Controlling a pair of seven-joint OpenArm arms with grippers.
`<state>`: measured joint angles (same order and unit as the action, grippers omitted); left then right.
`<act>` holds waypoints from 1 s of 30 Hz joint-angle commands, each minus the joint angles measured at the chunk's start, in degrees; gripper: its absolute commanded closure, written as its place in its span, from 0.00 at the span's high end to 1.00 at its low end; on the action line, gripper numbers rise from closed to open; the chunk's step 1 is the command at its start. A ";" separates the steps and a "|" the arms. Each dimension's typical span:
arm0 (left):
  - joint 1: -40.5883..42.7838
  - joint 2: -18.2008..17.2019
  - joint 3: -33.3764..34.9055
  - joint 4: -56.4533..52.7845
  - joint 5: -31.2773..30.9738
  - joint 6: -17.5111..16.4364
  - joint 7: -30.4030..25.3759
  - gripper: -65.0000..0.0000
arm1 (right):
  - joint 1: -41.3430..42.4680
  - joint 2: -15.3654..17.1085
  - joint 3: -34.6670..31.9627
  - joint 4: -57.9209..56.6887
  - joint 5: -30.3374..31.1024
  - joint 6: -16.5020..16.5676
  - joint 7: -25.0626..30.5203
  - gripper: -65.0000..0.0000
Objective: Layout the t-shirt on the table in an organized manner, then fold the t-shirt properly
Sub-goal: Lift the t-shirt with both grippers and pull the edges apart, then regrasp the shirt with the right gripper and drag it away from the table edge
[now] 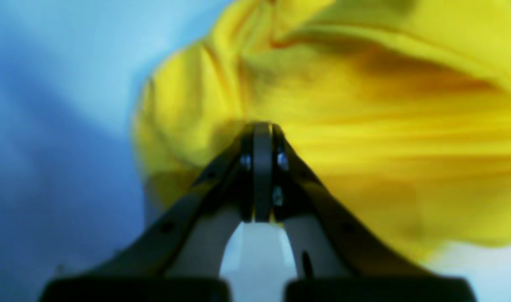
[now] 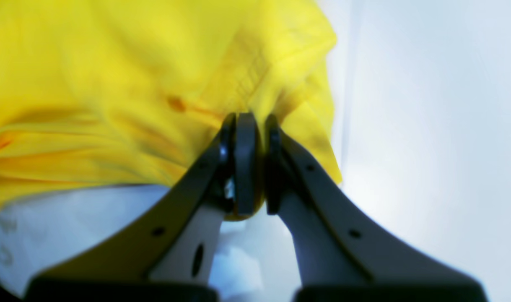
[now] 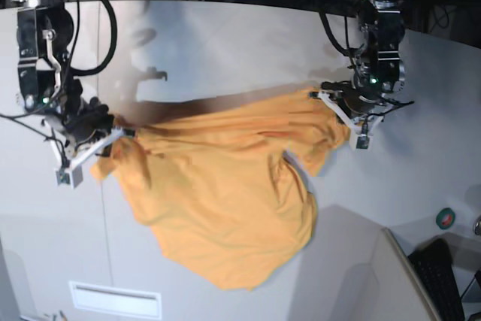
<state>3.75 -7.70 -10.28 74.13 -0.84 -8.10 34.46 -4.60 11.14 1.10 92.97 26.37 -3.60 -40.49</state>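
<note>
Left gripper [image 1: 262, 126] pinches shirt [image 3: 225, 193] tight. Right gripper [image 2: 251, 121] pinches shirt too. Shirt hangs between arms, bottom on table [image 3: 225, 43]. Pull apart evenly, lower slow, keep flat, no wrinkles.

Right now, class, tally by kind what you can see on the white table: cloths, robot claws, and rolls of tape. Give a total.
Cloths: 1, the t-shirt
Robot claws: 2, left claw and right claw, each shut on the t-shirt
Tape rolls: 1, the green roll
Total: 4
</note>
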 commanded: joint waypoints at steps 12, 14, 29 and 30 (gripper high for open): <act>-6.08 -2.80 -0.93 9.52 0.01 0.67 7.17 0.00 | 9.74 -0.89 0.96 9.41 -0.48 -0.05 -8.52 0.00; -3.26 -1.75 -1.01 12.77 0.01 0.67 7.17 0.00 | 7.55 -0.89 0.96 9.32 -0.48 -0.05 -8.43 0.00; 13.79 -4.56 -22.73 19.10 -25.93 0.67 6.91 0.18 | -6.17 -1.16 10.11 0.79 -0.22 0.12 -4.39 0.61; 14.41 -5.09 -24.40 19.10 -27.69 0.67 6.91 0.27 | -7.05 -1.16 10.81 1.58 -0.22 0.12 -4.21 0.61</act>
<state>18.44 -12.36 -34.74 92.25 -27.77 -6.94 42.09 -12.16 9.30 11.62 93.12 25.98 -3.62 -45.74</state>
